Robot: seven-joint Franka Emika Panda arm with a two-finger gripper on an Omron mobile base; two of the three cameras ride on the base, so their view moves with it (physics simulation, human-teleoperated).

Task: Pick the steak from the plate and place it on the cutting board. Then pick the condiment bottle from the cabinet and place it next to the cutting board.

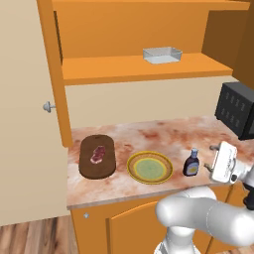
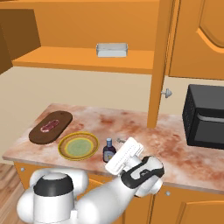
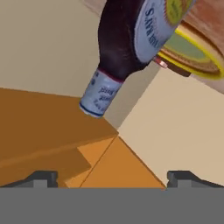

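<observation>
Jaws are spread wide and nothing is held between them; in the hand view the two dark tips (image 3: 113, 177) are seen far apart at the bottom, with the bottle (image 3: 131, 39) out ahead of them rather than between them. In the left base view the bottle (image 1: 191, 162) is seen upright on the marbled surface (image 1: 149, 131), at about 3 o'clock from the plate (image 1: 150, 166) and just beside its rim. The steak (image 1: 98, 154) is seen lying on the cutting board (image 1: 97, 157), which sits at 9 o'clock from the plate, so the first part of the task is judged done. The main doubt is placement: the bottle is parted from the board by the whole plate, and it may not be counted as next to the board. A second risk is judged to lie in the hand's nearness: the hand (image 1: 223, 161) is seen just beside the bottle at its 3 o'clock, and a careless swing toward 9 o'clock could tip the narrow bottle onto the plate. The bottle also stands toward the front edge of the surface in the right base view (image 2: 109, 152), so a nudge toward 6 o'clock could send it to the floor. The clear tray (image 1: 161, 55) on the cabinet (image 1: 144, 67) shelf is well apart.
</observation>
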